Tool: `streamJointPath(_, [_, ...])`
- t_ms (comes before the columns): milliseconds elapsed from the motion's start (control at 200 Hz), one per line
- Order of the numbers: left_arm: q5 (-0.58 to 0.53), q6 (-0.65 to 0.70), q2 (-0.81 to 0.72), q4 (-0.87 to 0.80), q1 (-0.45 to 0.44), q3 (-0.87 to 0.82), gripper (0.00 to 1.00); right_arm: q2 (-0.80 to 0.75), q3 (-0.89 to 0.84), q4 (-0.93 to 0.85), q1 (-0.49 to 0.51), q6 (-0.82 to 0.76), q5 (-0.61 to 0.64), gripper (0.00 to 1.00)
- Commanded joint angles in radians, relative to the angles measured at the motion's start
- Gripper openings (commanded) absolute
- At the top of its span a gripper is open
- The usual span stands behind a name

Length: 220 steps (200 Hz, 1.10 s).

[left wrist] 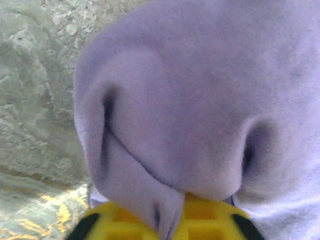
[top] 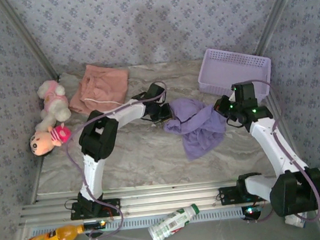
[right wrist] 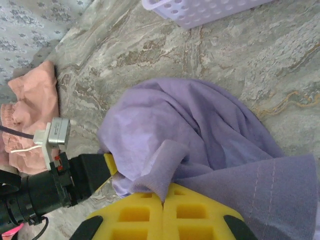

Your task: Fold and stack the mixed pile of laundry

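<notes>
Left tool [left wrist: 172,222] pinching shirt [left wrist: 200,100], right tool [right wrist: 163,206] likewise

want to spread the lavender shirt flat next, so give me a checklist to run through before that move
1. left gripper shut on shirt: ok, fabric pinched between its fingers.
2. right gripper shut on shirt: ok.
3. matching corners gripped: cannot tell, the shirt is bunched.
4. shirt apart from basket: ok.
5. shorts out of the way: ok, lying at the far left.
6. shirt flat: not ok, crumpled.
</notes>
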Motion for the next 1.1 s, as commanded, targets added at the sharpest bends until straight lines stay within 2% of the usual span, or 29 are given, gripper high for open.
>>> streamJointPath(0, [-0.009, 0.04, -0.074, -0.104, 0.036, 0.031, 0.0, -0.026, 0.042, -0.057, -0.031, -0.029, -0.012, 0.0])
streamJointPath(115, [-0.056, 0.102, -0.163, -0.194, 0.086, 0.091, 0.0, -0.023, 0.121, -0.085, -0.062, -0.048, -0.015, 0.0])
streamJointPath(245, [-0.067, 0.164, -0.275, -0.269, 0.19, 0.196, 0.0, -0.002, 0.279, -0.136, -0.113, -0.05, -0.049, 0.0])
streamJointPath(395, [-0.071, 0.218, -0.391, -0.393, 0.311, 0.359, 0.0, 0.037, 0.563, -0.207, -0.198, -0.049, -0.14, 0.0])
streamJointPath(490, [-0.074, 0.233, -0.469, -0.413, 0.372, 0.427, 0.0, 0.047, 0.688, -0.196, -0.223, -0.049, -0.176, 0.0])
streamJointPath(590, [-0.071, 0.249, -0.534, -0.404, 0.394, 0.452, 0.0, 0.049, 0.768, -0.159, -0.23, -0.037, -0.2, 0.0])
streamJointPath(680, [-0.046, 0.232, -0.584, -0.361, 0.392, 0.403, 0.0, 0.039, 0.754, -0.107, -0.227, -0.022, -0.2, 0.0])
streamJointPath(789, [-0.01, 0.176, -0.63, -0.284, 0.392, 0.214, 0.0, -0.008, 0.593, -0.013, -0.217, 0.033, -0.205, 0.0])
streamJointPath(899, [0.069, 0.105, -0.61, -0.196, 0.387, 0.077, 0.0, -0.025, 0.453, 0.053, -0.211, 0.078, -0.218, 0.0])
streamJointPath(979, [0.087, 0.1, -0.558, -0.181, 0.371, 0.082, 0.0, -0.014, 0.429, 0.06, -0.205, 0.079, -0.222, 0.0])
streamJointPath(1094, [0.114, 0.096, -0.446, -0.178, 0.341, 0.203, 0.0, -0.011, 0.441, 0.065, -0.206, 0.09, -0.235, 0.0])
